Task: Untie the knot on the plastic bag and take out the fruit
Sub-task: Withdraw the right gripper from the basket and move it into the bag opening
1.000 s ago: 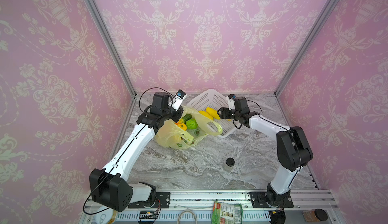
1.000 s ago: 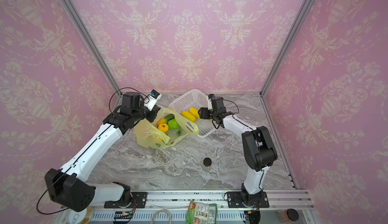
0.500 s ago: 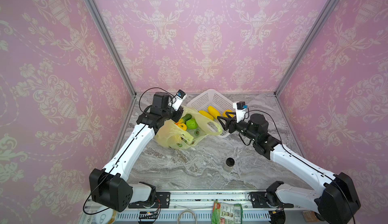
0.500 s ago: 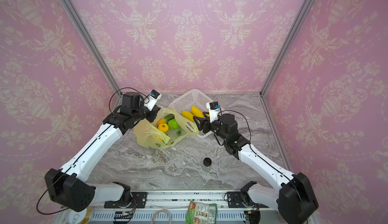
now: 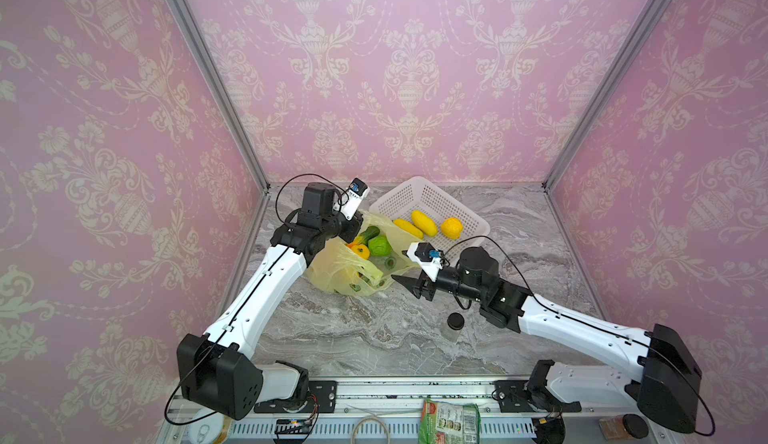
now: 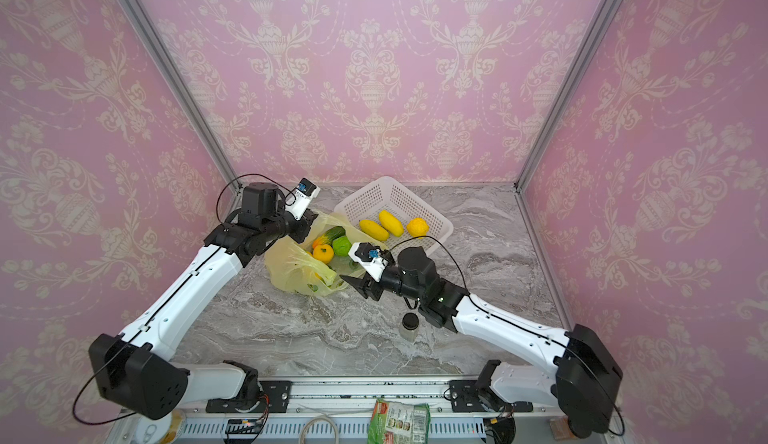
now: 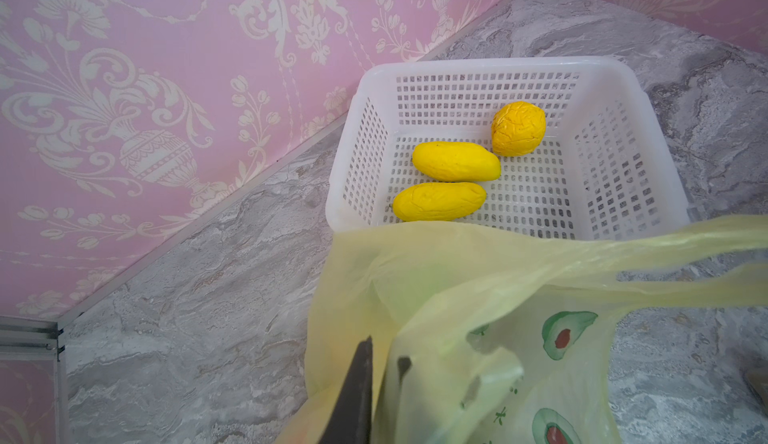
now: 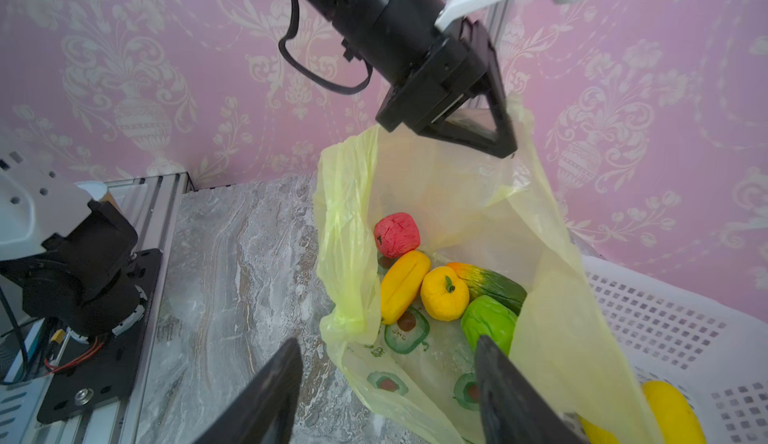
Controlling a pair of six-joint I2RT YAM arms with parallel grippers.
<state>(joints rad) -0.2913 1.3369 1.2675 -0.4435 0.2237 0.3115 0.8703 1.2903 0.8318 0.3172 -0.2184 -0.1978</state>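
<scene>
While the left jaws are clamping shut on the raised rim of the plastic bag (image 5: 336, 265), the bag's mouth is gaping wide toward the right arm (image 5: 573, 329). The right jaws are standing wide apart and gripping nothing, hovering high over the worktop (image 5: 374, 338) just beside the bag's near edge. In the right wrist view one finger (image 8: 266, 396) is showing over bare marble and the other (image 8: 507, 392) against the bag's wall; whether it is touching the film cannot be told.

Five pieces of the fruit are lying inside the bag: a pink round (image 8: 397, 234), an orange-yellow oblong (image 8: 403, 286), a yellow round (image 8: 444, 294), a green-orange oblong (image 8: 490, 281) and a green round (image 8: 490, 325). Three more are resting in the white basket (image 5: 419, 190), which is standing just behind the bag near the back wall: two elongated yellow pieces (image 7: 455, 161) (image 7: 438, 201) side by side and a bumpy yellow ball (image 7: 518, 128).

In the left wrist view a handle strip (image 7: 623, 250) is stretching out past the basket's near rim. A small jar with a black lid (image 5: 455, 326) is standing on the worktop, apart from the bag, close to the right arm.
</scene>
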